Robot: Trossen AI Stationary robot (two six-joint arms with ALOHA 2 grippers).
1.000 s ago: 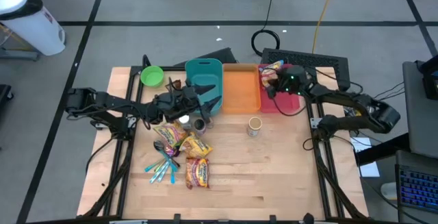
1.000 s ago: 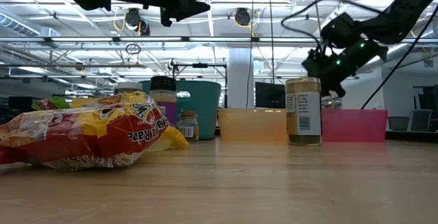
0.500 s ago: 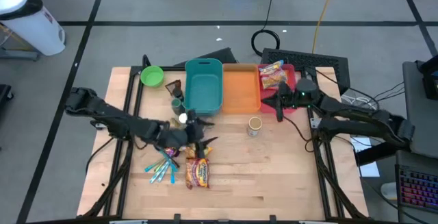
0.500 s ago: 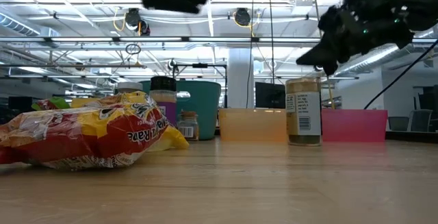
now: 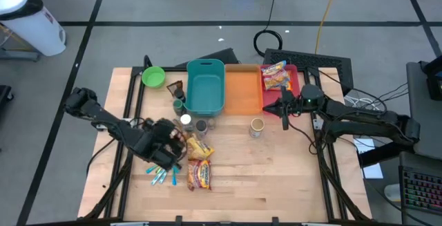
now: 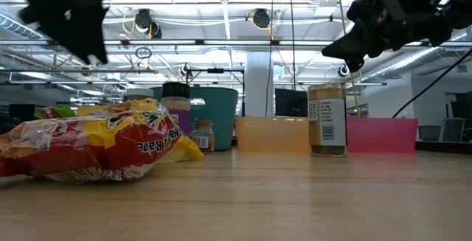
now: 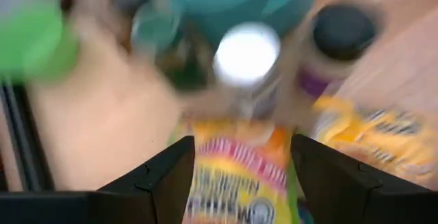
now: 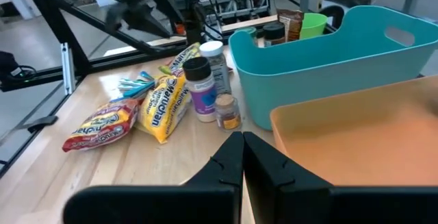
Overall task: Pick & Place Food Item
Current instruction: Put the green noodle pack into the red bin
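Three yellow-red noodle packets (image 5: pixel 197 148) lie flat on the table left of centre, and they also show in the right wrist view (image 8: pixel 164 104). Two more packets lie in the pink bin (image 5: pixel 293 105). My left gripper (image 5: pixel 168 145) is open and hangs well above the table (image 6: pixel 74 12), its fingers standing either side of the leftmost packet (image 7: pixel 239 176) without touching it. My right gripper (image 5: pixel 283 108) is shut and empty (image 8: pixel 241 148), in the air (image 6: pixel 332 49) by the pink bin's near edge.
A teal bin (image 5: pixel 206 88) and an orange bin (image 5: pixel 243 91) stand beside the pink one at the far side. Small bottles (image 5: pixel 185 120) stand near the teal bin and a jar (image 5: pixel 257 127) at mid-table. A green bowl (image 5: pixel 153 77) and blue pens (image 5: pixel 162 172) are also there.
My left gripper has gone from above the teal bin toward the table's near and left edges, to above the noodle packets. My right gripper has drawn back from above the pink bin toward the near edge. The two packets lie in the pink bin.
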